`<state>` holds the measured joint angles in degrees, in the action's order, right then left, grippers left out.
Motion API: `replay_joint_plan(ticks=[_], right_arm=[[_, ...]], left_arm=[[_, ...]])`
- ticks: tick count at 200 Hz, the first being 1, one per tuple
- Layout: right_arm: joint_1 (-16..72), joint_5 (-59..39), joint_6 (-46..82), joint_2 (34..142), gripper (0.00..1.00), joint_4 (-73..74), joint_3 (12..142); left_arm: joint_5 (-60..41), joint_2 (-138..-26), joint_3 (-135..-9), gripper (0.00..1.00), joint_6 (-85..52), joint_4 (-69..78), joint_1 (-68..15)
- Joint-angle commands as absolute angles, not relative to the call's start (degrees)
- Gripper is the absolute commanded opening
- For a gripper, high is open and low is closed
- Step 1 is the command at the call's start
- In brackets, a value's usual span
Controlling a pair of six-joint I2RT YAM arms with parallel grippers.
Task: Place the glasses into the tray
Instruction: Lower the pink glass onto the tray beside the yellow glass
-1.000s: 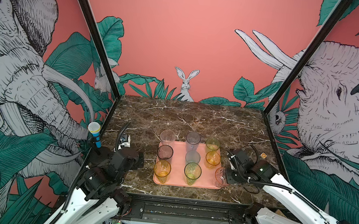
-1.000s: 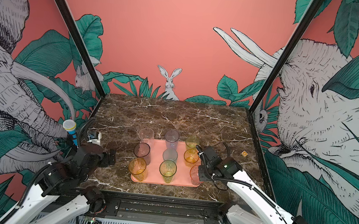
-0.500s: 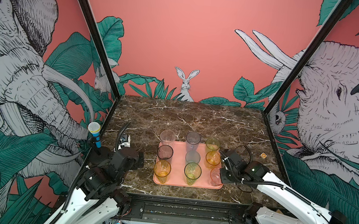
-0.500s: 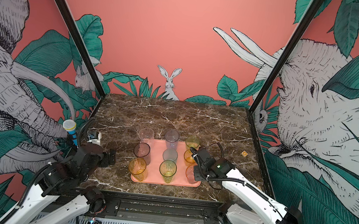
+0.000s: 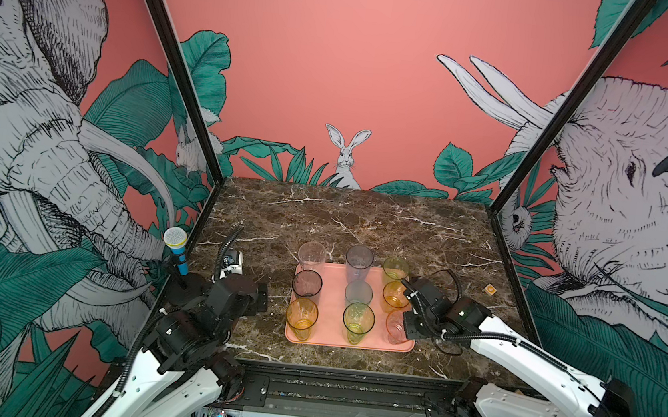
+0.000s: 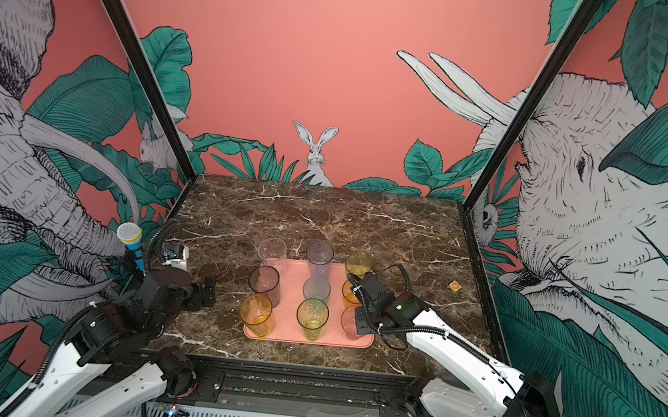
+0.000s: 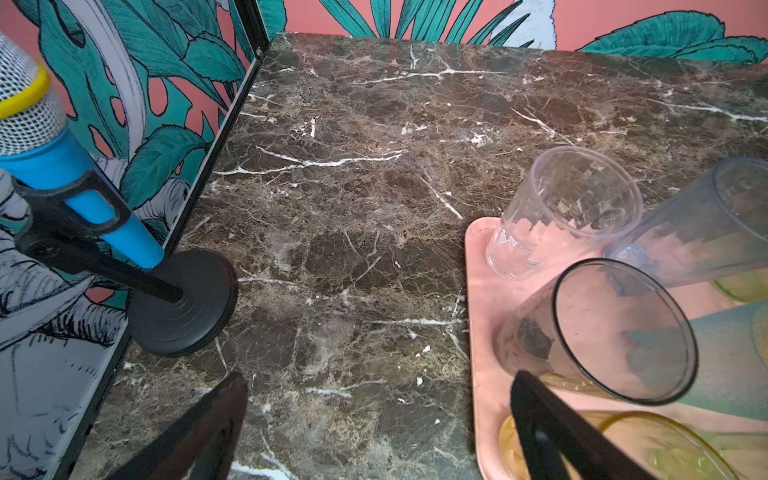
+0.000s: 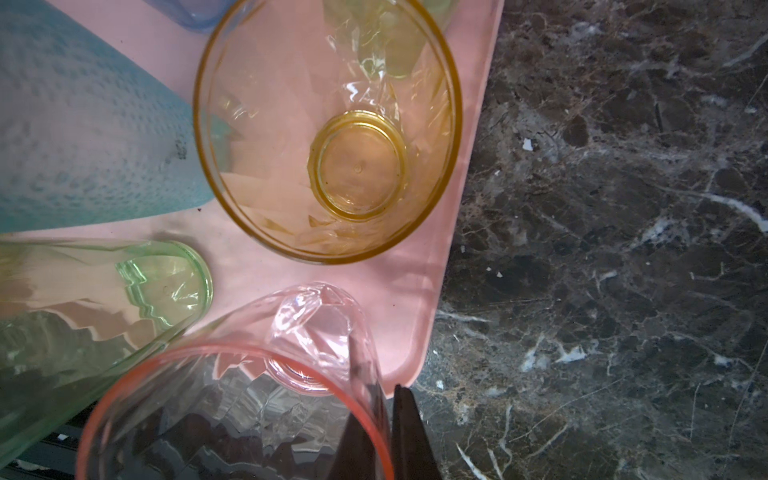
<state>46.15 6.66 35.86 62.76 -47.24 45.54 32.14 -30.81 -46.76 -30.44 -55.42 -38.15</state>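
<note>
In both top views the salmon tray (image 5: 329, 301) (image 6: 297, 273) lies with its long axis across the table, holding upright glasses, and the right gripper (image 5: 406, 333) (image 6: 358, 324) pinches the pink glass (image 5: 395, 327) (image 6: 349, 323) at the tray's near right corner. In the left wrist view the left gripper (image 7: 374, 419) gapes wide over bare marble beside the tray (image 7: 482, 332), the dark glass (image 7: 602, 332) just beyond one finger. In the right wrist view the right gripper (image 8: 388, 432) clamps the pink glass's (image 8: 249, 399) rim, mouth up, over the tray (image 8: 415, 291) corner.

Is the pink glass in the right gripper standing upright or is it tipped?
Upright. In the right wrist view the pink glass is about upright, its rim pinched by the shut right gripper, its base low over the tray corner; contact cannot be told.
</note>
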Motion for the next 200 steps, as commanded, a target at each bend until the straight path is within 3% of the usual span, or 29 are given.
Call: replay_joint_plan(ticks=[1, 185, 200], right_arm=[[46.79, 7.4, 36.89, 63.3, 0.0, -46.4, 45.0], [47.03, 7.47, 37.45, 66.79, 0.0, -44.46, 42.65], [47.09, 7.63, 37.45, 66.96, 0.06, -44.81, 42.63]], left_arm=[[32.87, -30.96, -46.07, 1.0, -31.04, -55.55, -38.06], [32.65, -30.92, -46.05, 0.99, -31.04, -55.28, -38.05], [32.63, -30.91, -46.05, 0.99, -31.08, -55.23, -38.05]])
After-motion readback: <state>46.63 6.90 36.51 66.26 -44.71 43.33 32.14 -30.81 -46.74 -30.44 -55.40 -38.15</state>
